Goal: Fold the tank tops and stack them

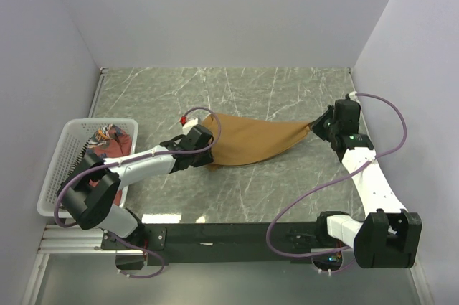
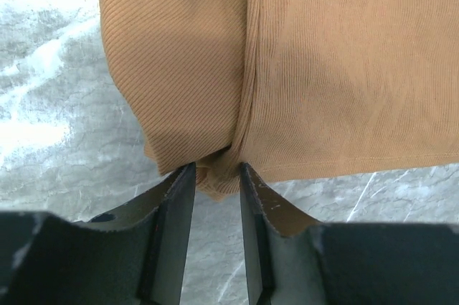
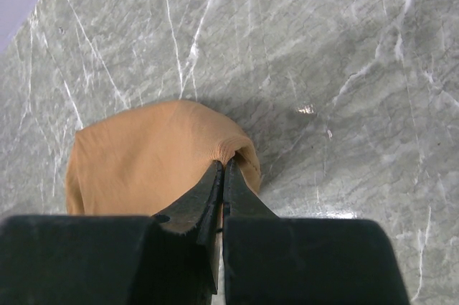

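Spreading looks to be the step in hand: the plain tan-brown ribbed cloth tank top point(image 1: 254, 140) is drawn out between the two arms over the middle of the grey veined marble table point(image 1: 287, 90), and no fold has been laid yet. The left gripper point(image 2: 216, 176), left of centre in the overhead view, has its jaws set narrow with a small bunched nub of the hem between the tips, not yet gripped. The right gripper point(image 3: 223, 165), at the right of that view, has its jaws pressed almost together on a little pinch of fabric at the top's far end. The garment tapers from a broad, sagging body near the left arm to a thin point at the right. It is creased along its length, and one layer overlaps another in the left wrist view, so it is not flat. Whether it rests fully on the marble or hangs slightly clear I cannot tell. The next move probably calls for lowering it and smoothing it out, so both corners land square before a fold is made. At the left edge of the overhead view a white plastic mesh basket point(image 1: 68, 147) holds rust-red printed cloth point(image 1: 115, 140), not yet dealt with.
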Robot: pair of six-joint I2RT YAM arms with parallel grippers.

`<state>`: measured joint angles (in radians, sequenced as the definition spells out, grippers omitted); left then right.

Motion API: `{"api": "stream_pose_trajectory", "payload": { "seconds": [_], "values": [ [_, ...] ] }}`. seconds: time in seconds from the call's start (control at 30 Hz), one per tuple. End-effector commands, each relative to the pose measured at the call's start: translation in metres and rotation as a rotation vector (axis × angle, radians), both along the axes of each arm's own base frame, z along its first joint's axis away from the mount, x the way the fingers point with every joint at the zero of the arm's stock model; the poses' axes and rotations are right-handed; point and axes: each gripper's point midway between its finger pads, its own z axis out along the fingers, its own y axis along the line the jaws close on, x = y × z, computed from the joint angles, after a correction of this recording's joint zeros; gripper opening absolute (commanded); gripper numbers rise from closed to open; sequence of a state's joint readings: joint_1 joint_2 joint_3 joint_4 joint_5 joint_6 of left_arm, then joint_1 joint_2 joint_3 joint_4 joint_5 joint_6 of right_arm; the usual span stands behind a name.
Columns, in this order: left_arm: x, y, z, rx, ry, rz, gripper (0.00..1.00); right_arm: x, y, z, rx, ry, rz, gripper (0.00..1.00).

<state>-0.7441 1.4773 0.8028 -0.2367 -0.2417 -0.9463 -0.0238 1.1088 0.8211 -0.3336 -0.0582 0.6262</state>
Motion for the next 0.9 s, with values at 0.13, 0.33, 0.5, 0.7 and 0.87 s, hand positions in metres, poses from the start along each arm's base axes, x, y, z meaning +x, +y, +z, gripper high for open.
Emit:
{"api": "stream_pose_trajectory", "payload": {
  "seconds": [0.13,0.33,0.5,0.7,0.87],
  "values": [
    [0.015,-0.024,0.021,-0.061,-0.068,-0.055,0.33,0.004,-0.005,0.006,-0.018,-0.043,0.002,0.0],
    [0.01,-0.019,0.008,-0.038,-0.042,-0.038,0.3,0.004,-0.007,0.006,-0.019,-0.046,0.001,0.0],
    [0.011,-0.016,0.005,-0.023,-0.038,-0.027,0.26,0.004,-0.007,0.005,-0.017,-0.042,0.001,0.0],
    [0.013,-0.018,0.01,-0.023,-0.05,-0.038,0.08,0.004,-0.007,0.008,-0.015,-0.048,0.004,0.0],
    [0.017,-0.02,0.049,-0.056,-0.117,-0.047,0.01,0.002,-0.004,0.026,0.003,-0.079,0.027,0.0]
  ]
}}
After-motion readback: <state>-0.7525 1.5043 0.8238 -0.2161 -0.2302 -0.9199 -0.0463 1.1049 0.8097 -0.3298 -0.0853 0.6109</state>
